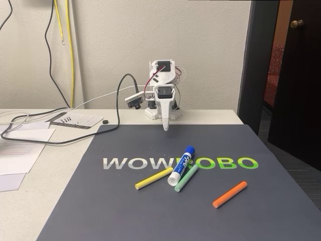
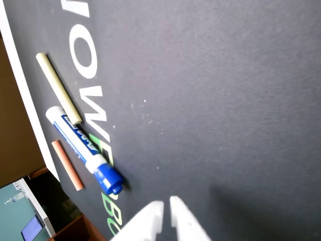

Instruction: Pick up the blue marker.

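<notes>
The arm sits folded at the far edge of the bench, its pincer pointing down just above the back edge of the dark mat, a little above the middle of the fixed view. In the wrist view the two white fingertips come up from the bottom edge with only a thin slit between them, so the pincer looks nearly clenched and grasps nothing. The marker lies flat on the mat, just right of centre in the fixed view, slanted with its blue cap toward the arm and its white tail toward the camera; it crosses the printed lettering. A green stick lies against its right side, and a yellow stick ends just beside its tail on the left. An orange stick lies well apart at the lower right. In the wrist view the marker sits at the lower left, cap nearest the fingertips. The step in hand appears to be the reach, not yet begun: the pincer is well apart from the marker. The next move calls for spreading the jaws, swinging out and down over the barrel, and turning the wrist so the jaws close across the barrel. The snug green stick could be caught along with it, so the cap end looks like the cleaner place to grip.
</notes>
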